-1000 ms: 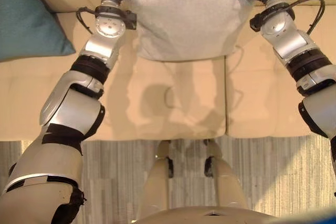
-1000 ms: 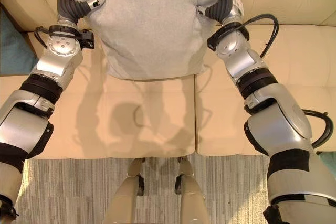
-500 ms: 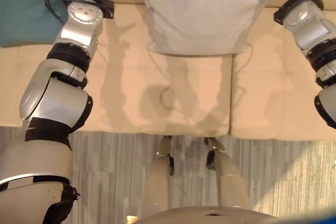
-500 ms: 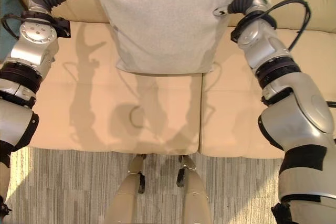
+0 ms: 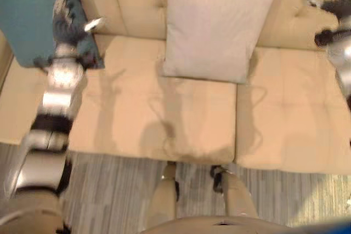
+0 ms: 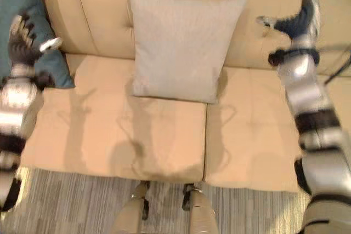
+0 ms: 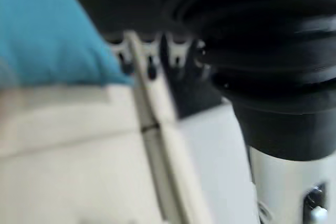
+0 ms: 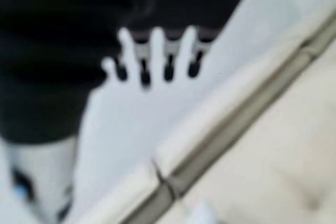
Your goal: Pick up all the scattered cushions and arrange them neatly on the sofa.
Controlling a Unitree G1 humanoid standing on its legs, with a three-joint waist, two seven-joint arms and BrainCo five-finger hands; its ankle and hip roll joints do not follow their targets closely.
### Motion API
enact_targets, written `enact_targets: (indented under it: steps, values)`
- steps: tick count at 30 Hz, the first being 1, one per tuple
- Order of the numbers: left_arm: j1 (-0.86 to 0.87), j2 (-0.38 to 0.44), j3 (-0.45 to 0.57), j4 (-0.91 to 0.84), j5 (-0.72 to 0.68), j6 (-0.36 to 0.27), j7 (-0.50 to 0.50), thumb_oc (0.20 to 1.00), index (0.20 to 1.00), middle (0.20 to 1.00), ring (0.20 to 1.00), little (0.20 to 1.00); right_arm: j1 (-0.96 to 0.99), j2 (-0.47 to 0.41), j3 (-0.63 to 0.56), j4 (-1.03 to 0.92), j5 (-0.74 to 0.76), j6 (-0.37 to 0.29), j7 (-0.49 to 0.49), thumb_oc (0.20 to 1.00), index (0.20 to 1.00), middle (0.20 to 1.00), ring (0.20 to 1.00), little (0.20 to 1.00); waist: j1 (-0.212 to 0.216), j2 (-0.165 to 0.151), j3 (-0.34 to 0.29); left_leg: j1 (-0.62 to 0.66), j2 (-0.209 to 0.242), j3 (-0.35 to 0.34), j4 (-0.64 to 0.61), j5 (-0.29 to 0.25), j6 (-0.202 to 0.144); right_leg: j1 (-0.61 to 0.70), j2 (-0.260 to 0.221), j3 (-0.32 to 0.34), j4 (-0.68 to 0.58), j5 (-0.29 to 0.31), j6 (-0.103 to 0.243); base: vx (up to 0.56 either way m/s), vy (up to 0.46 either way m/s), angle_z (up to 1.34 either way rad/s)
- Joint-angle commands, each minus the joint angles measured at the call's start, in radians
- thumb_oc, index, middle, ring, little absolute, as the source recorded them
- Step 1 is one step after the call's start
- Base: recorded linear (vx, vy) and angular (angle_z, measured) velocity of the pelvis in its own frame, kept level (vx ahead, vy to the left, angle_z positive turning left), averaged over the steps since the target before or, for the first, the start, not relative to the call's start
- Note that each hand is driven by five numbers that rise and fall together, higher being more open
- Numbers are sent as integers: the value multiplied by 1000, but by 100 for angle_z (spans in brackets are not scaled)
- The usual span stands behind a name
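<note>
Propped upright against the backrest of the beige sofa [image 6: 164, 135]: a light grey cushion [image 6: 178, 45], bottom edge resting on the middle seat cushion, top corners reaching high on the back, roughly at 12 o'clock in the head views. Leaning a little, lower right corner close to the seam between the middle and right seat cushions. Touched by neither hand.

At 10 o'clock, a teal cushion [image 5: 30, 15] standing against the backrest at the sofa's left end, its lower corner resting on the left seat cushion.

Left hand [image 5: 67, 17] raised in front of the teal cushion, fingers spread and straight, thumb sticking out toward the grey cushion, holding nothing. Apart from the grey cushion, with bare seat between them. In the left wrist view, straight dark-tipped fingers [image 7: 149, 59] past the ribbed cover, teal fabric beside them, pale sofa edge below.

Right hand [image 6: 299, 17] lifted at 2 o'clock over the sofa's right backrest, fingers extended, thumb pointing toward the grey cushion, empty. Well clear of the grey cushion's right edge. In the right wrist view, fingers in a straight row with nothing between them, sofa seam running beyond.

Striped grey rug [image 6: 82, 201] at 6 o'clock along the sofa's front edge.
</note>
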Motion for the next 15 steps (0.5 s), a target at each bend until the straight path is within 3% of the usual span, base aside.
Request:
enact_targets:
  steps: [1, 8, 10, 15]
  values:
    - [58, -47, 65, -13, 72, -27, -59, 1000, 1000, 1000, 1000, 1000, 102, 12, -71, 1, -61, -41, 45, 1000, 1000, 1000, 1000, 1000, 9, -63, -40, 119, -11, 54, -2, -103, -51, 210, -7, -32, -351, 147, 86, 75, -31, -3]
    - [472, -211, 190, -65, 189, 37, -178, 1000, 1000, 1000, 1000, 1000, 509, 167, -200, -122, -135, -52, 228, 1000, 1000, 1000, 1000, 1000, 3, -47, -72, 263, -3, 73, -2, -131, -35, 358, -16, -43, -351, 115, 75, 56, -12, 2]
    - [538, -264, 188, 43, 243, 67, -220, 1000, 1000, 1000, 1000, 1000, 598, 223, -194, -77, -159, -60, 275, 1000, 1000, 1000, 1000, 1000, -3, -41, -83, 309, 1, 80, 0, -137, -31, 406, -14, -38, -349, 106, 70, 2, -4, 6]
    - [574, -294, 162, 175, 340, 86, -249, 1000, 1000, 1000, 1000, 1000, 646, 261, -166, 5, -186, -69, 312, 1000, 1000, 1000, 1000, 1000, -9, -35, -84, 347, 8, 92, 2, -143, -27, 443, -10, -33, -345, 97, 64, -22, -11, -5]
